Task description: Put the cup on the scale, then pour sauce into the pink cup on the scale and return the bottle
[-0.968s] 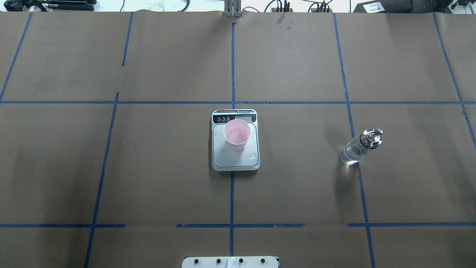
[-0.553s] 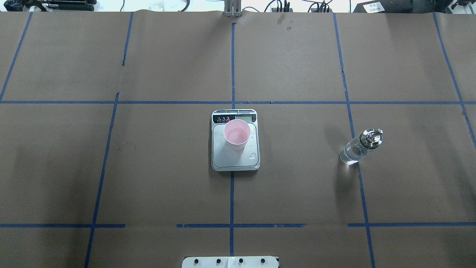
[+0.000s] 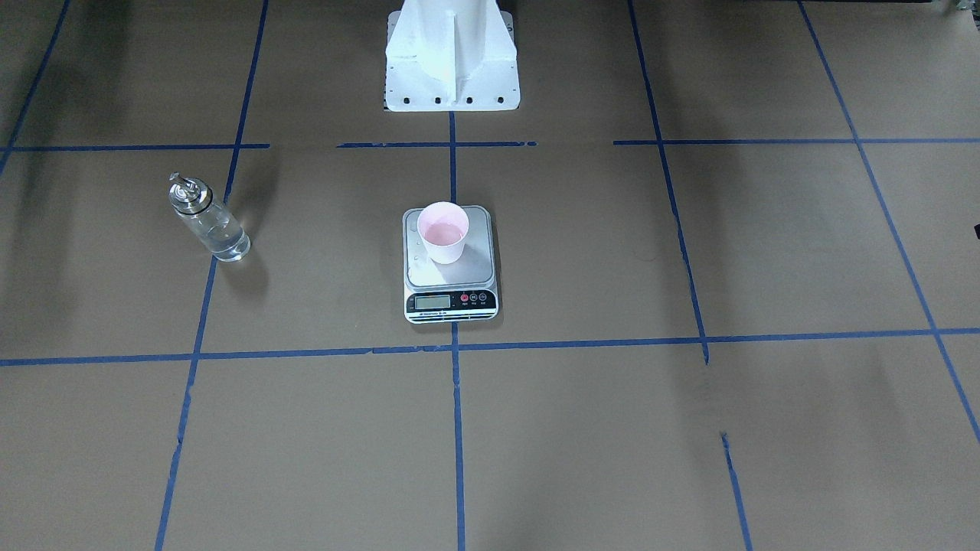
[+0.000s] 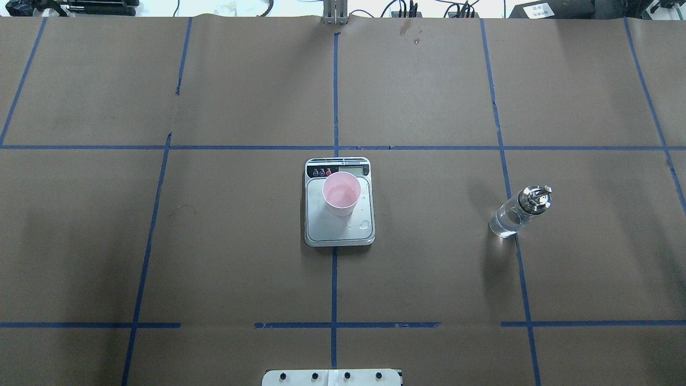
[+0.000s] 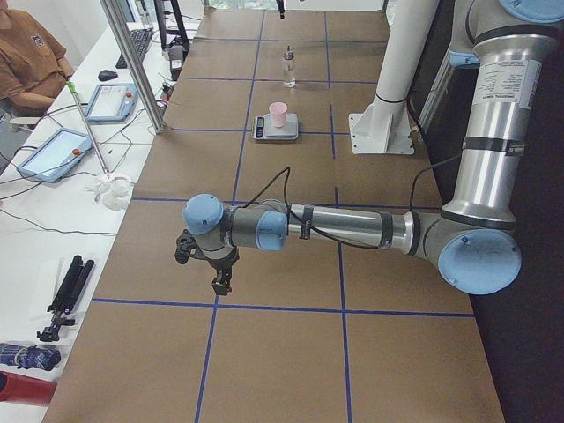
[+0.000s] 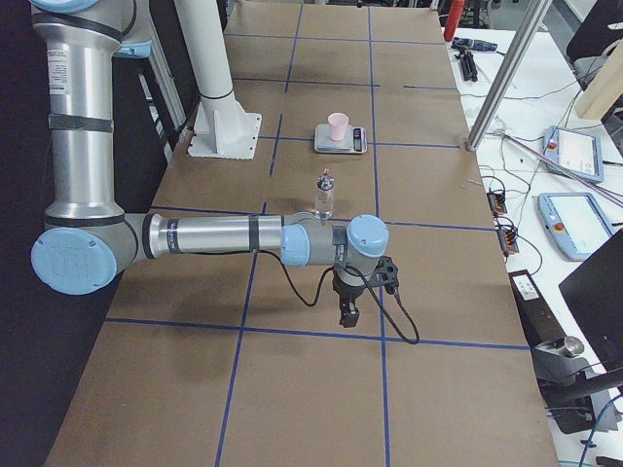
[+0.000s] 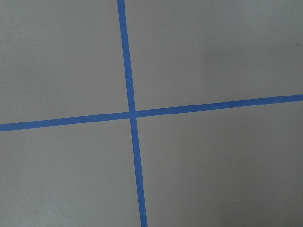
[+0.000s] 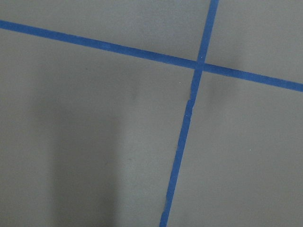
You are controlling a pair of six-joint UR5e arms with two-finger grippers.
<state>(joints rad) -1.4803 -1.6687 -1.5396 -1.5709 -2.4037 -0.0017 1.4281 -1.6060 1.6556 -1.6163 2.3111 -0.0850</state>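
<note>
In the overhead view, at the middle of the frame, the small rectangular kitchen scale with a silver steel plate and black front panel [image 4: 339, 235] carries the small pale pink tapered plastic cup [image 4: 341, 193]. The cup stands upright on the plate's upper half, close to the panel. A few clear drops [image 4: 364, 224] lie on the bare plate at the cup's lower right. Right of centre, well apart from the scale, the clear cylindrical glass bottle with a shiny silver pour-spout cap [image 4: 509, 219] stands upright on the brown paper [image 4: 418, 279], just beside a blue tape line [image 4: 522, 284]. The clear, water-like sauce [image 4: 502, 225] seems to fill only its lower part. The bottle is probably the heavier piece, rigid and breakable, and its smooth glass would be slippery if wet. A hold across the straight body below the cap looks safest. The cup looks light and easy to tip. The left gripper [image 5: 220, 284] and right gripper [image 6: 348, 313] hang over bare paper and show only in the side views, so I cannot tell whether their fingers are apart or together.
</note>
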